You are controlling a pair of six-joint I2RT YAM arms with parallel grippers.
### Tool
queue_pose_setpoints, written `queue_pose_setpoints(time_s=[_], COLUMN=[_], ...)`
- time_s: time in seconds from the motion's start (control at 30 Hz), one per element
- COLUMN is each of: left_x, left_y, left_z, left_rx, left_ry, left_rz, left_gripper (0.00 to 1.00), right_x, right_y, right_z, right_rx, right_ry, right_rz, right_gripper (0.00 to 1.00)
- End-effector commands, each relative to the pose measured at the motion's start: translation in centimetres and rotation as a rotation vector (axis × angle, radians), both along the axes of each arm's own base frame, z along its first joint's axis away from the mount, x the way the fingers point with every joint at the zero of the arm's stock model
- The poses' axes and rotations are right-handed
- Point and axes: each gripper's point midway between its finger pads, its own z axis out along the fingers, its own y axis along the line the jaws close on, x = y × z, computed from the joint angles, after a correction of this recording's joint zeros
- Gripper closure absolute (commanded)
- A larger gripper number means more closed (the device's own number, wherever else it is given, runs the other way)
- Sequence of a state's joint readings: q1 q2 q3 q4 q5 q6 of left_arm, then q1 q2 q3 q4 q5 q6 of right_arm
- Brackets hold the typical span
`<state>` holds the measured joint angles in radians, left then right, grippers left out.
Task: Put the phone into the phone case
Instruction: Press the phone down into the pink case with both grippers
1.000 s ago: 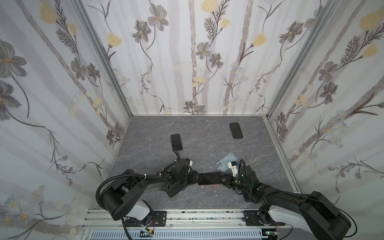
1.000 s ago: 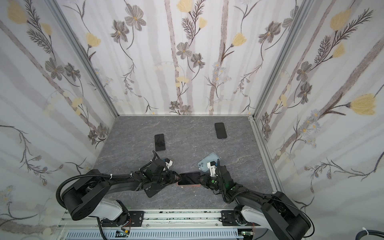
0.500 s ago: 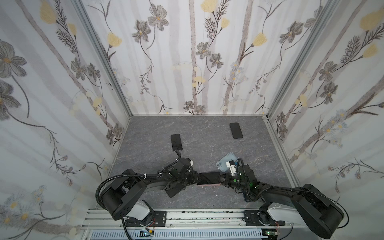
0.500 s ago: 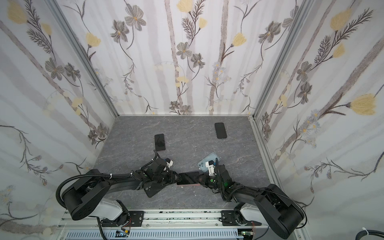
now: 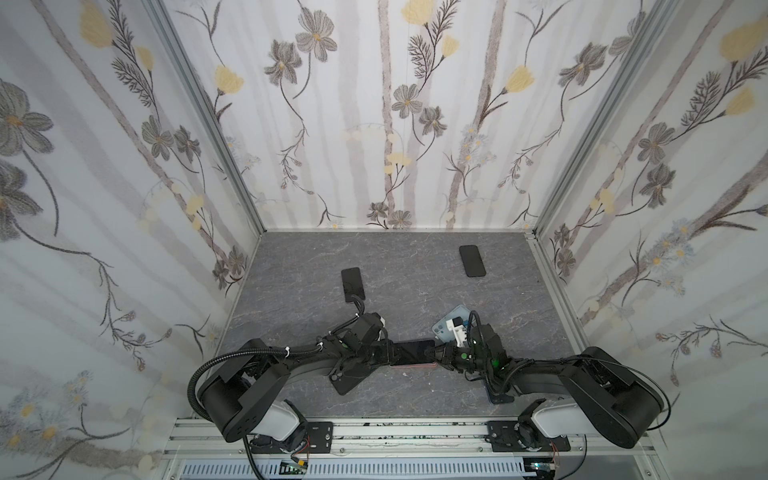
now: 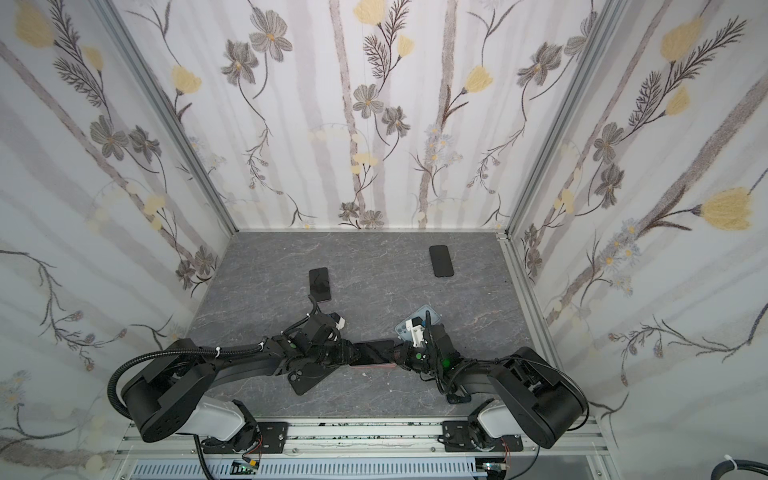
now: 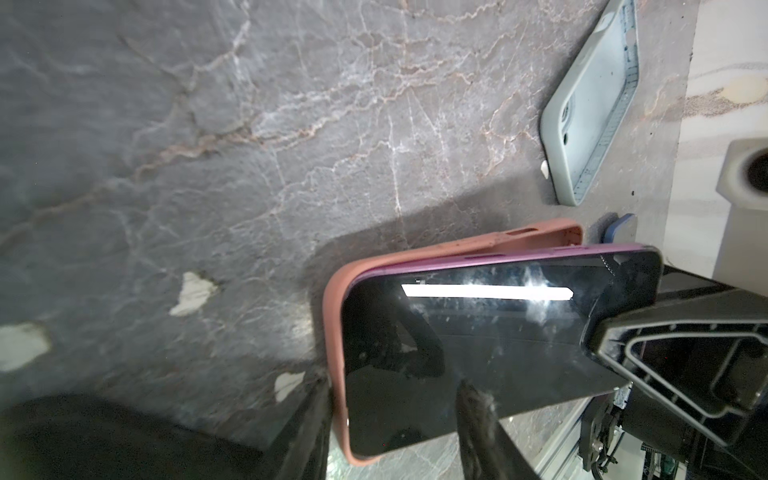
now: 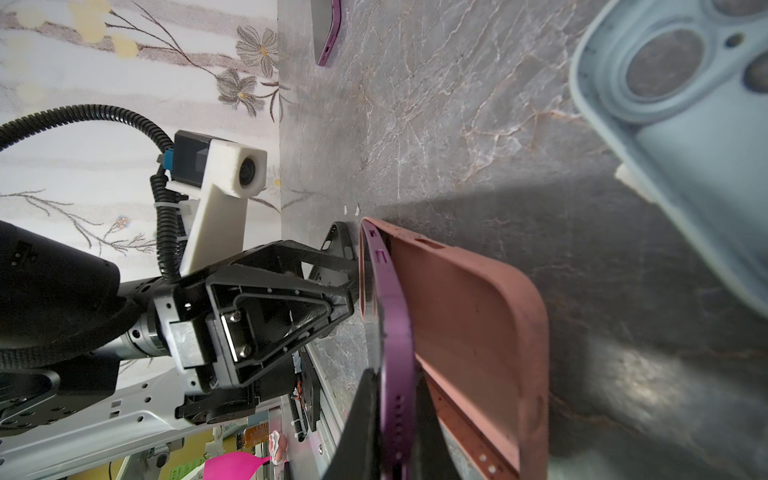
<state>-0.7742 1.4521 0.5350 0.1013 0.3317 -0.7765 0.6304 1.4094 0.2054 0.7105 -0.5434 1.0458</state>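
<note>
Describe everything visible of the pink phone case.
The pink case is matte, rubbery-looking, with rounded corners and slots along its side. The left end effector is part open at one end, where the purple-edged phone is seated; at the other end the phone, pinched by the right end effector, stands clear of it.

A terracotta phone case lies on the grey marbled tabletop. A purple-edged phone, dark screen up, is seated in it at one end and tilted clear of its rim at the other. The right tool clamps that raised corner. The left tool has one blurred finger beside the case's short end and the other over the screen. A pale blue case lies apart.
</note>
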Motion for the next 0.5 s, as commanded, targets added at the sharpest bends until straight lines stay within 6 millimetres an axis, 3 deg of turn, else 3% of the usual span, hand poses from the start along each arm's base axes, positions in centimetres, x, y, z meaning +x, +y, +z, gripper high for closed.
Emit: queue_pose_setpoints(time_s=[0.0, 0.27, 0.47], left_x=[0.0, -0.2, -0.4], left_y=[0.1, 0.4, 0.4], left_z=[0.1, -0.1, -0.2], left_rx=[0.001, 0.006, 0.006], left_ry=[-0.025, -0.022, -0.022], left_rz=[-0.011, -0.012, -0.016], left_gripper=[0.51, 0.51, 0.51], right_x=[-2.1, -0.8, -0.3], right_y=[-2.9, -3.6, -4.1], right_z=[-5.0, -3.6, -2.6], right_rx=[-0.227, -0.315, -0.341], right_ry=[0.161, 0.115, 0.096], right_rz=[-0.035, -0.068, -0.097], right_gripper=[0.88, 0.79, 0.66])
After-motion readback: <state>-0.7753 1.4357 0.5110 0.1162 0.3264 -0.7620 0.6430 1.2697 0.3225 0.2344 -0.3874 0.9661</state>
